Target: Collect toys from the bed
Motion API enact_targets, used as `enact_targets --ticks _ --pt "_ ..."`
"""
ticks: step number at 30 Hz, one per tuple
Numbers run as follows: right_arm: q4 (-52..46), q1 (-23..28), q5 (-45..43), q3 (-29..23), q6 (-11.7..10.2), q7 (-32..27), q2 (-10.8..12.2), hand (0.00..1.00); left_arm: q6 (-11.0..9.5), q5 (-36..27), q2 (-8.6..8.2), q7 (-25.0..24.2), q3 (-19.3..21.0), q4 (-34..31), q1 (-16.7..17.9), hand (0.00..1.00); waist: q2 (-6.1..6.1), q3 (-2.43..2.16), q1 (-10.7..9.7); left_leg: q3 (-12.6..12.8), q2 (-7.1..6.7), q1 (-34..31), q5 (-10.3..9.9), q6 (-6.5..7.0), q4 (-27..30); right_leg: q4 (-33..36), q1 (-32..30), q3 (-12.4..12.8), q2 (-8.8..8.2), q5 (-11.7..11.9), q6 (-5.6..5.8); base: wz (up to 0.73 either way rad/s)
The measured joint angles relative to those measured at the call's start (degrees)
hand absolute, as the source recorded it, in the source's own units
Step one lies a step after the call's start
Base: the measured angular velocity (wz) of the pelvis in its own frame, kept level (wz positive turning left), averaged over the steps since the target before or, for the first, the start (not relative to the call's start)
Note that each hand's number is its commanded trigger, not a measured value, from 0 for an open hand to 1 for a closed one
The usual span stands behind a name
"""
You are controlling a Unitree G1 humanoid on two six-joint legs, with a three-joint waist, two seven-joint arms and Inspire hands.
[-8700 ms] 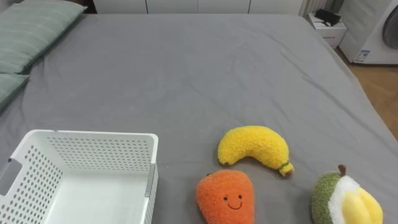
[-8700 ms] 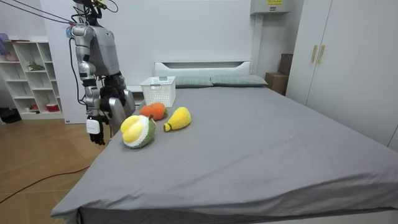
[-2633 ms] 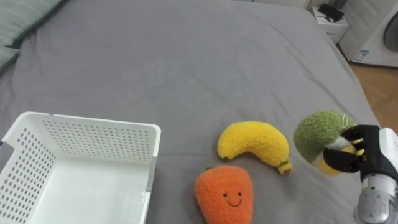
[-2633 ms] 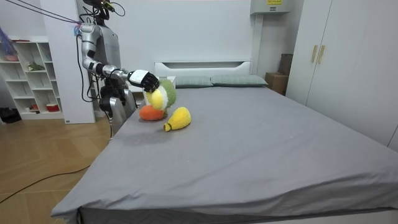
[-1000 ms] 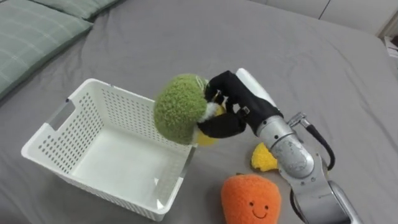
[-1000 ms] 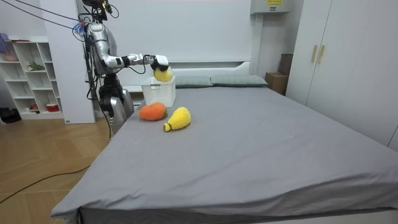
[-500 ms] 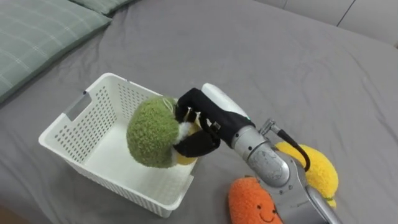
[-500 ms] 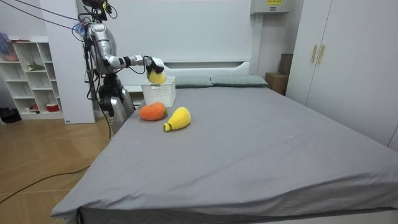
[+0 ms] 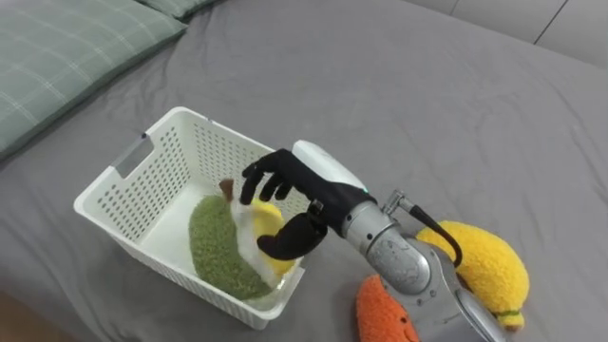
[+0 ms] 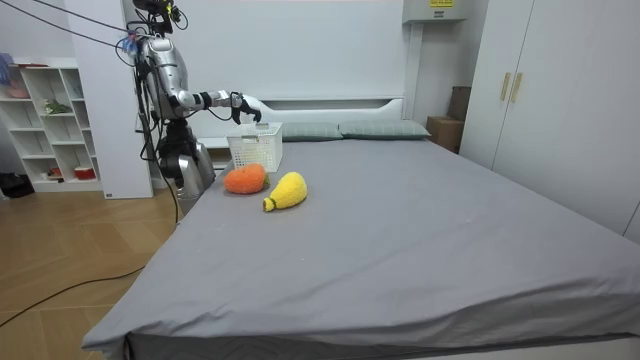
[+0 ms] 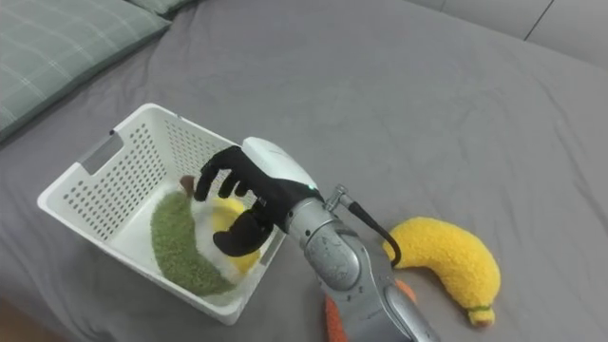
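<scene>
A white perforated basket [image 9: 123, 176] stands on the grey bed on my left. The green and yellow avocado plush [image 9: 214, 252] lies inside it, against the near wall. My right hand [image 9: 294, 204] hovers just above the plush, partly open with its fingers curled. A yellow banana plush [image 9: 489, 271] lies on the bed to the right of my forearm. An orange carrot plush [image 9: 385, 318] sits below it at the lower edge. In the room view I stand at the bed's side with my right hand [image 10: 243, 102] over the basket [image 10: 255, 150].
Green striped pillows [image 9: 66, 47] lie at the upper left beyond the basket. Open grey bedding [image 9: 427, 114] stretches ahead and to the right. The room view has a white shelf unit [image 10: 50, 120] behind me and wardrobes [image 10: 560, 100] across the bed.
My right hand carried the avocado plush from the bed over to the basket, lowered it in and opened. The plush now lies in the basket. My head has turned toward the basket.
</scene>
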Motion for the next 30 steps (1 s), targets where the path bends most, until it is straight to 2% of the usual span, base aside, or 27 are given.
enact_targets --ticks 9,21,25,30 --pt "0.0 0.0 0.0 -0.1 -0.2 -0.6 0.0 0.00 0.1 0.0 -0.01 0.0 0.0 0.0 0.0 0.00 0.64 0.37 0.0 0.0 -0.02 0.0 0.0 0.03 0.0 0.0 0.0 -0.1 -0.01 0.0 0.01 0.00" --pt "0.0 0.0 3.2 -0.2 -0.3 -2.0 -0.2 0.00 0.1 0.0 -0.01 -0.3 0.1 0.0 0.0 0.00 1.05 0.14 0.0 0.0 -0.05 0.2 0.1 0.05 0.0 0.0 0.1 -0.1 -0.04 0.0 0.02 0.00" --pt "0.0 0.0 6.6 -0.5 -0.3 -2.9 -1.0 0.00 0.1 0.0 -0.02 -0.3 0.2 0.3 0.0 0.00 1.08 -0.05 -0.4 -0.1 -0.09 0.4 0.2 0.07 -0.1 0.1 0.3 -0.1 -0.10 0.0 0.02 0.00" --pt "0.0 0.1 6.7 -2.2 -0.6 -4.8 -2.1 0.00 0.1 0.0 -0.42 -0.2 1.8 1.2 0.5 0.00 1.08 -0.19 -1.2 0.0 -0.13 0.7 0.3 0.11 -0.2 0.1 0.5 -0.2 -0.13 0.0 0.06 0.00"
